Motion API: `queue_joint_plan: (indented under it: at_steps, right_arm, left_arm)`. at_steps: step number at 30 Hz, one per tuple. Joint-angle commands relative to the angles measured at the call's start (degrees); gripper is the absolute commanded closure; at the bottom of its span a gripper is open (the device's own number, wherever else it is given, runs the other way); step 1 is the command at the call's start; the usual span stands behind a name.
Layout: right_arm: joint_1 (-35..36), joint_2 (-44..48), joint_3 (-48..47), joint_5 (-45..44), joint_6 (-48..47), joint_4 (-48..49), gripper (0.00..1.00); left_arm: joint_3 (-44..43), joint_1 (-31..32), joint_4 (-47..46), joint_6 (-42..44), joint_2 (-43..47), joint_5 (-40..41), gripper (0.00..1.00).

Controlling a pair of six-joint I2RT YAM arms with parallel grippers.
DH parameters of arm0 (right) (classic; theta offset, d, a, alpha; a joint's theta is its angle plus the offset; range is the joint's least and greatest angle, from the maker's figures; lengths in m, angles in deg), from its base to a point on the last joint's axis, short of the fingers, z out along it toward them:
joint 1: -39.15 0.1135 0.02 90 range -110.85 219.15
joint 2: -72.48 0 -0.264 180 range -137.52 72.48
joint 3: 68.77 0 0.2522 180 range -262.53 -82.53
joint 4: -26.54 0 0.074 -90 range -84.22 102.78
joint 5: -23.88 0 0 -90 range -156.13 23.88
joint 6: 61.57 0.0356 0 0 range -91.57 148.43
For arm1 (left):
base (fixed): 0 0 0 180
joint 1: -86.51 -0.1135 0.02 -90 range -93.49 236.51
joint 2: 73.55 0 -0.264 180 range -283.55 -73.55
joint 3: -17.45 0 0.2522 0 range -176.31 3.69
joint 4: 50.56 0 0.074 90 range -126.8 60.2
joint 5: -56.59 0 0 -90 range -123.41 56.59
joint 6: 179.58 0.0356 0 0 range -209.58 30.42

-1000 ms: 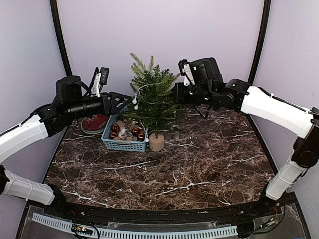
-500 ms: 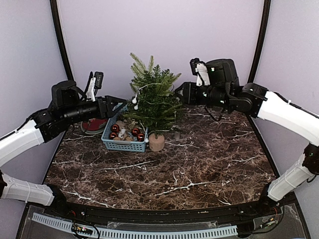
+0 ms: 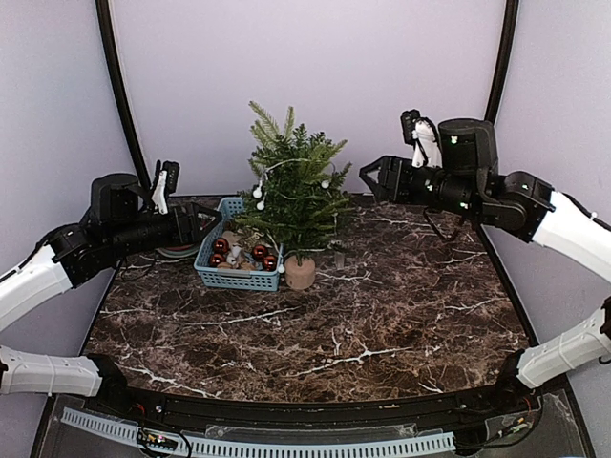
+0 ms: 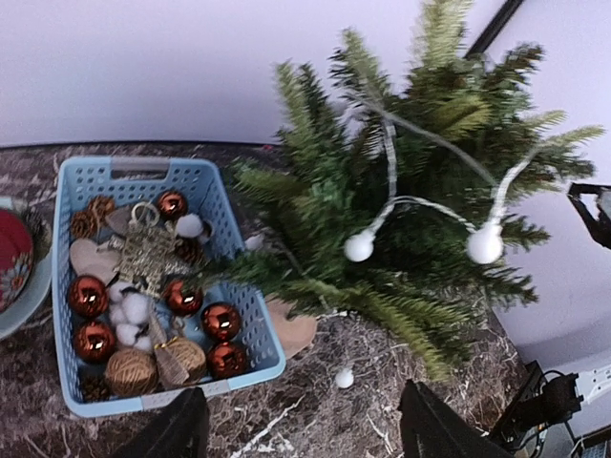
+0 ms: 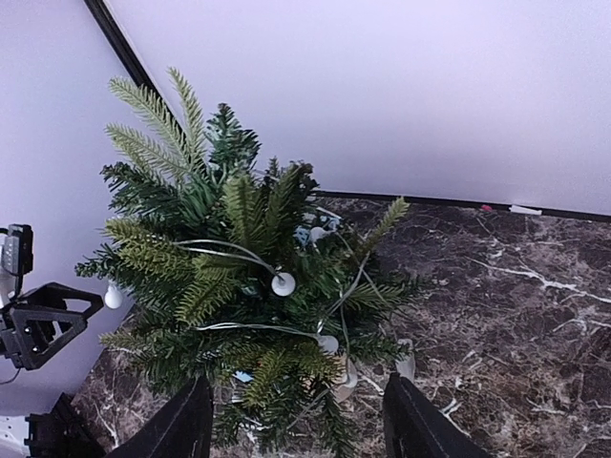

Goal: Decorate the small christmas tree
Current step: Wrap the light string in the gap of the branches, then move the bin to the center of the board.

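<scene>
Now, at far left the left gripper point(image 3: 202, 223) hangs above the table point(image 3: 334, 334), pointing right toward the basket. Its fingers point(image 4: 181, 431) are spread wide with nothing between them.
- A dish with a red inside point(image 4: 11, 258) sits on the table just left of the basket, partly cut off in the left wrist view.
- The blue basket point(image 3: 239, 280) sits far-left of centre. It holds shiny red baubles point(image 4: 88, 295), a twine ball point(image 4: 130, 370), pine cones point(image 4: 84, 222), white puffs and a wooden heart.
- The small christmas tree point(image 3: 291, 196) stands upright at the far centre of the table. Its pale wooden base point(image 3: 300, 274) is just beside the basket's right near corner, and its lower left branches overhang the basket.
- A white cord with round white bulbs point(image 4: 359, 246) is draped through the branches. One loose bulb point(image 4: 344, 379) lies on the marble near the base.
- The right gripper point(image 3: 370, 177) hangs right of the tree at upper-branch height, clear of the needles and pointing left. Its fingers point(image 5: 187, 425) stand apart and hold nothing.
- Neither gripper touches the tree.
</scene>
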Motion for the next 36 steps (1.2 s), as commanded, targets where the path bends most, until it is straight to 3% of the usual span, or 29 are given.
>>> queue_joint_plan:
  at_steps: [1,4,12,19,26,36]
  right_arm:
    - [-0.6,3.7,2.3,-4.8,1.8,-1.6,0.37]
    - [-1.2,5.3,4.3,-6.9,2.9,-3.0,0.37]
    - [-3.5,8.7,9.6,-7.2,5.1,-2.8,0.35]
    - [-4.2,8.6,10.9,-7.5,5.7,-3.2,0.34]
    - [-4.6,8.6,11.4,-7.5,5.9,-3.2,0.34]
    - [-4.6,9.6,13.1,-6.5,7.4,-2.2,0.33]
  left_arm:
    - [2.3,-4.2,5.8,-2.4,-1.2,-0.3,0.35]
    - [2.4,-7.5,5.6,-2.7,-4.8,-2.4,0.43]
    - [-1.9,-8.0,3.2,1.5,-18.1,-2.2,0.48]
    - [-6.1,-10.0,3.6,4.0,-29.7,3.0,0.5]
    - [-2.1,-12.1,2.3,3.9,-32.8,4.5,0.51]
    - [2.7,-13.6,4.8,3.5,-29.0,9.5,0.51]
